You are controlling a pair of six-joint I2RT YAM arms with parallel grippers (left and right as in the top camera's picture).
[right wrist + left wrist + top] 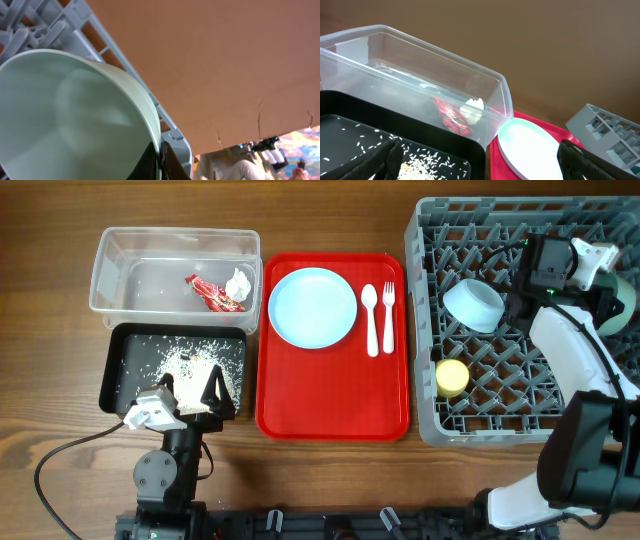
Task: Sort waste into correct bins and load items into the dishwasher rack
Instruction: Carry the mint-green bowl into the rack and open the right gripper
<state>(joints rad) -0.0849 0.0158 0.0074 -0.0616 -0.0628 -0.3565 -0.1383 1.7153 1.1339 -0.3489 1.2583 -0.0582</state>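
The red snack wrapper (210, 293) and the white napkin (238, 283) lie in the clear tub (120, 255), which also shows in the left wrist view (395, 55). Rice scraps (190, 365) lie in the black tray (125, 375). My left gripper (190, 392) is open and empty over the tray's near edge (477, 165). The light blue plate (312, 306), white spoon (370, 320) and fork (388, 315) lie on the red tray. The light blue bowl (474, 304) and yellow cup (452, 377) sit in the grey rack (430, 240). My right gripper (160, 162) is shut on the pale green bowl's (60, 115) rim over the rack's right side (622, 305).
The flat red serving tray (330, 395) lies between the black tray and the rack. A black cable (60, 460) runs over the wooden table at the front left. The rack's far rim (165, 125) shows behind the bowl in the right wrist view.
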